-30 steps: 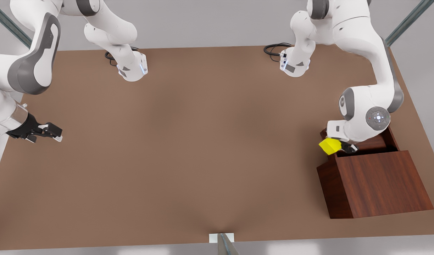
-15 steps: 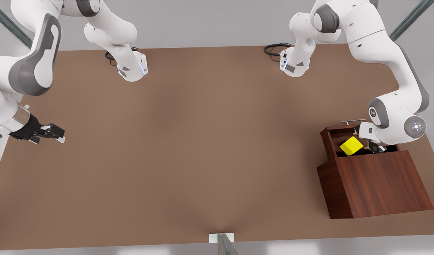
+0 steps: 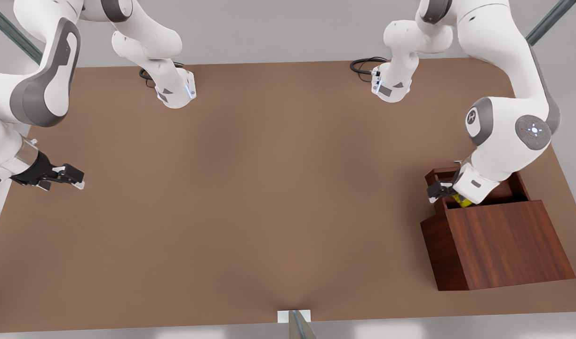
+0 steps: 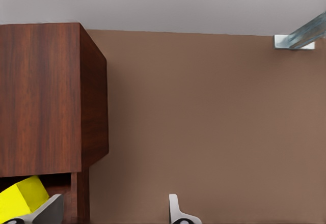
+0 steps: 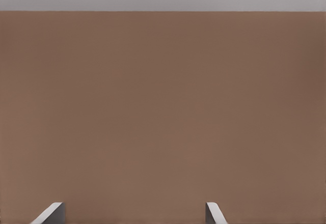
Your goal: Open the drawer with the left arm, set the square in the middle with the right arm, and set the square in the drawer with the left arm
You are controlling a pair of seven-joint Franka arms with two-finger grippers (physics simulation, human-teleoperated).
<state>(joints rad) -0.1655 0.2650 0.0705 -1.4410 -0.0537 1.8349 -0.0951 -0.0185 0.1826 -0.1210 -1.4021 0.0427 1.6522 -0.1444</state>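
Square [image 3: 463,202], small and bright yellow, shows as a sliver at the right of the front view, inside the open drawer [image 3: 504,192] and mostly hidden under the left gripper [image 3: 445,192]. In the left wrist view the cube [image 4: 20,197] lies in the drawer opening beside one finger [image 4: 48,211], and the two fingers stand wide apart, so the grip looks released, with the cube resting on the drawer floor. It reads as a rigid, light block with flat, smooth faces; any regrasp would best pinch two opposite faces squarely, since a corner hold could let it twist. The cabinet [image 3: 500,249] sits on the desk [image 3: 269,188]. At the left edge of the front view the right gripper [image 3: 74,179] waits above bare desk, its fingers [image 5: 51,213] spread and empty.
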